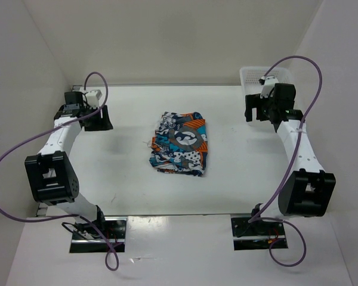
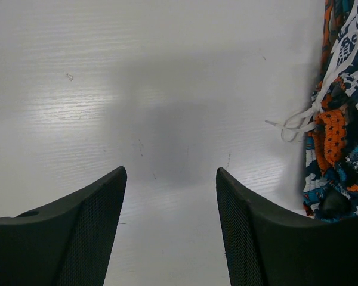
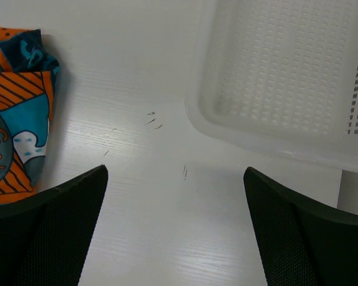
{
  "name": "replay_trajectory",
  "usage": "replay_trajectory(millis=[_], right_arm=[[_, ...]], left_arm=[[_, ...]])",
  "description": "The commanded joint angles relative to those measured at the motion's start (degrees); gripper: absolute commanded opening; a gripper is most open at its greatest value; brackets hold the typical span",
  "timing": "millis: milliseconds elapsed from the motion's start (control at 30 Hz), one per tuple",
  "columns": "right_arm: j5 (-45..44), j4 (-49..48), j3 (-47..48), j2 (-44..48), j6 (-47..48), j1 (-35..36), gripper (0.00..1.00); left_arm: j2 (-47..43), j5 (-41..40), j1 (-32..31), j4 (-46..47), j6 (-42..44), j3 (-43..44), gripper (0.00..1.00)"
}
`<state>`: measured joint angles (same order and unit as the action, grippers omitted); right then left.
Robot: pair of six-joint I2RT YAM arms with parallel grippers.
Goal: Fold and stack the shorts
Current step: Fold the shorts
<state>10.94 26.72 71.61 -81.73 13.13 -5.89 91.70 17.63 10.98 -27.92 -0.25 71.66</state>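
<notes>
The shorts (image 1: 179,143), printed in teal, orange, white and black, lie folded in a compact bundle in the middle of the table. Their edge and white drawstring show at the right of the left wrist view (image 2: 340,131) and their other edge at the left of the right wrist view (image 3: 18,113). My left gripper (image 1: 98,119) is open and empty over bare table left of the shorts, its fingertips (image 2: 110,196) wide apart. My right gripper (image 1: 265,113) is open and empty over bare table right of the shorts.
A white plastic mesh basket (image 1: 253,76) stands at the back right corner, just behind my right gripper; its near rim shows in the right wrist view (image 3: 274,140). White walls close the table on the left, back and right.
</notes>
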Motion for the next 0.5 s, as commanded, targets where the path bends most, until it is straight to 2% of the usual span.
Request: replay_trajectory(millis=[0,467], right_arm=[[-4.25,0.36,0.46,2.98,-6.17,1.58,0.99],[-7.51,-1.50,-0.95,4.74,-7.24,2.11,0.99]], left_arm=[[-2.49,2.32,0.62,1.91,0.25,-1.16,0.69],[-3.63,2.32,1.15,2.43,0.25,-2.31,0.69]])
